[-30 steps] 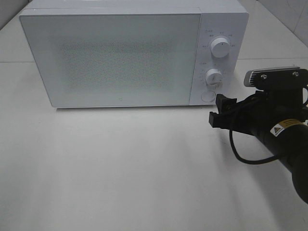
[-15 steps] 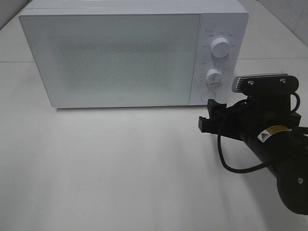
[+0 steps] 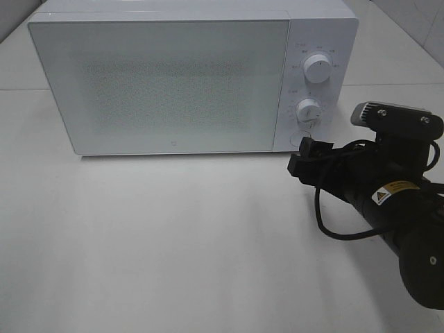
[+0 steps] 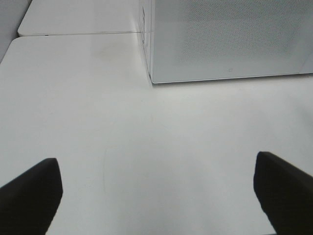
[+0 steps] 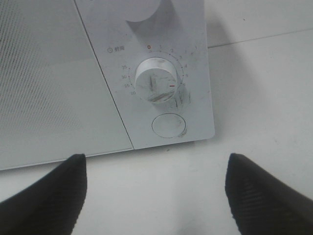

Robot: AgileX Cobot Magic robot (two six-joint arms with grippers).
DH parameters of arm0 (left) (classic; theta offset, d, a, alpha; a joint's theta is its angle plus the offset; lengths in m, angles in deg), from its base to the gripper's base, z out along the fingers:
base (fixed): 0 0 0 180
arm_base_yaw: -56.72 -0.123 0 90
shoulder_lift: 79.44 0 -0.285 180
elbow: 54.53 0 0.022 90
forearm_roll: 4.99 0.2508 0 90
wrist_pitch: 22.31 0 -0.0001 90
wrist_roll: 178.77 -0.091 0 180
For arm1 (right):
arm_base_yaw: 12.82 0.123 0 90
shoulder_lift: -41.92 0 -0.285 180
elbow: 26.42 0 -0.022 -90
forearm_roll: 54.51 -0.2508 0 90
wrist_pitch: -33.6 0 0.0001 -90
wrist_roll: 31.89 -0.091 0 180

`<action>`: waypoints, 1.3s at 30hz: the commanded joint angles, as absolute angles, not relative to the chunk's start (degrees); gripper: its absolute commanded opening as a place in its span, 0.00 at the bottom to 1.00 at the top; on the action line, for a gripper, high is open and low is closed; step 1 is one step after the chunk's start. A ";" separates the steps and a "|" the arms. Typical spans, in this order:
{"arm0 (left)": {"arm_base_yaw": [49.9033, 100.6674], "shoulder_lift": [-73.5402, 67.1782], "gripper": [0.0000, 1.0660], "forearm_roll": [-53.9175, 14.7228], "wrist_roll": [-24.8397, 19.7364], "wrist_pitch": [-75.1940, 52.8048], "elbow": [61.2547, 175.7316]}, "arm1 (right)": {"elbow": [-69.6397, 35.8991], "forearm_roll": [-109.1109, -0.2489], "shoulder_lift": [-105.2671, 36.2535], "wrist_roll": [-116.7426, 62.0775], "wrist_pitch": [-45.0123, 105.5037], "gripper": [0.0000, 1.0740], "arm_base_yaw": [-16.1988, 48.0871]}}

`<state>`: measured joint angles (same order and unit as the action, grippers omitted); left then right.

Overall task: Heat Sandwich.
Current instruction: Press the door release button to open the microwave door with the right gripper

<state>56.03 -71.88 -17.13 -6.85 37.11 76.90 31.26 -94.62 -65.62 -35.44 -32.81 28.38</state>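
- Microwave, door shut, on the table.
- Right gripper, jaws apart and empty, near its round button.
- Left gripper spread wide over the table.

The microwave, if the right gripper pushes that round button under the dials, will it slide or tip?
Probably neither. The microwave is a wide, low box flat on the table, so tipping looks unlikely. The round button sits low on its front, giving little leverage. It might slide slightly on the smooth top if the right gripper pushes hard.
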 commanded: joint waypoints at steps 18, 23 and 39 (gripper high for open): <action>55.80 -73.02 0.97 -17.65 -6.62 36.19 76.95 | 30.80 -93.47 -65.62 -102.42 -33.32 0.67 28.43; 55.80 -73.02 0.97 -17.65 -6.62 36.19 76.95 | 30.80 -92.38 -65.62 -111.70 -33.32 0.60 28.43; 55.80 -73.02 0.97 -17.65 -6.62 36.19 76.95 | 30.80 -94.27 -65.62 -115.31 -33.27 0.00 28.43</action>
